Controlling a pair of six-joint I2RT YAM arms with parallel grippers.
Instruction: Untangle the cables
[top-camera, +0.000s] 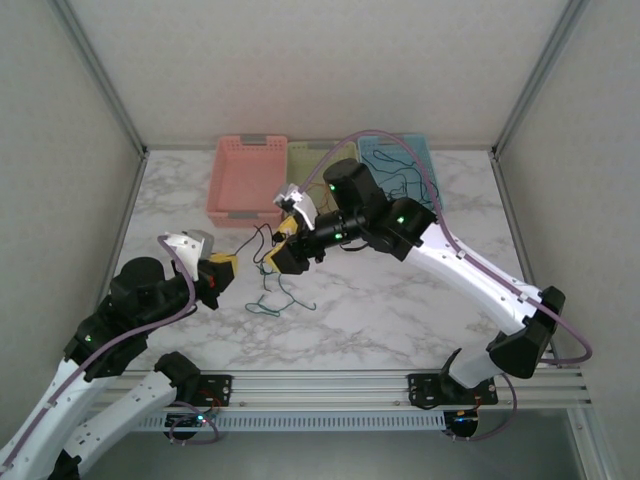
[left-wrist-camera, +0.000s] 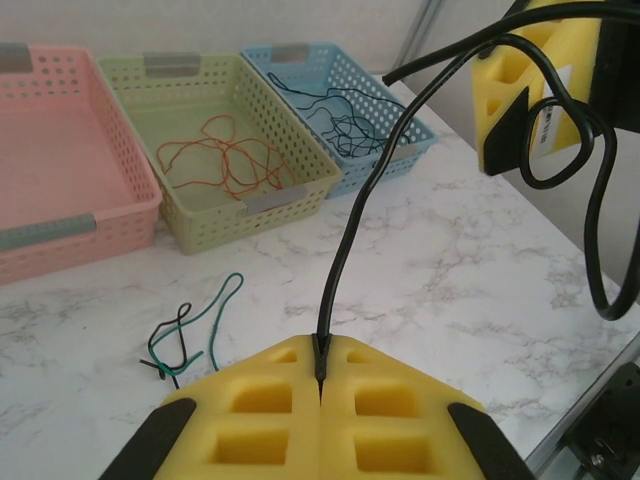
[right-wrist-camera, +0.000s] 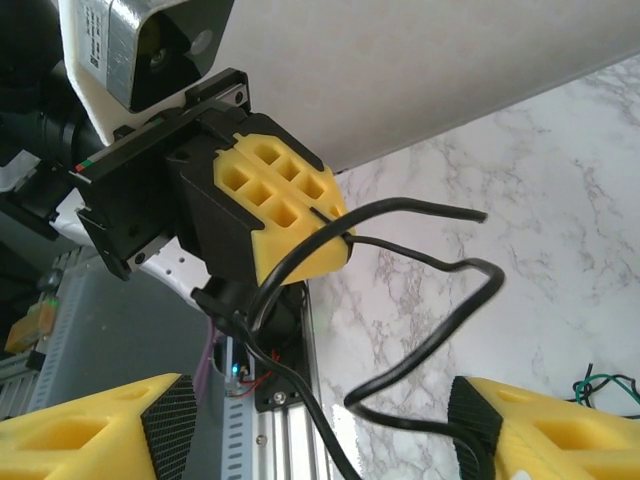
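The separating pull on a black cable (left-wrist-camera: 347, 240), raised over the desk (left-wrist-camera: 450, 300), looks under way: the left hand (left-wrist-camera: 320, 370) clenches one end while the cable loops around a finger of the released right hand (right-wrist-camera: 320, 400), which probably must next close and draw it clear of the green strands (left-wrist-camera: 210, 315).

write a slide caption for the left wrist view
Left gripper pinching a black cable over the marble table; loose green and black wires near pink basket, green basket, blue basket

Right of the pale green perforated plastic basket (left-wrist-camera: 215, 225), the thin dark tangled cables (left-wrist-camera: 350, 130) are too fine to count.
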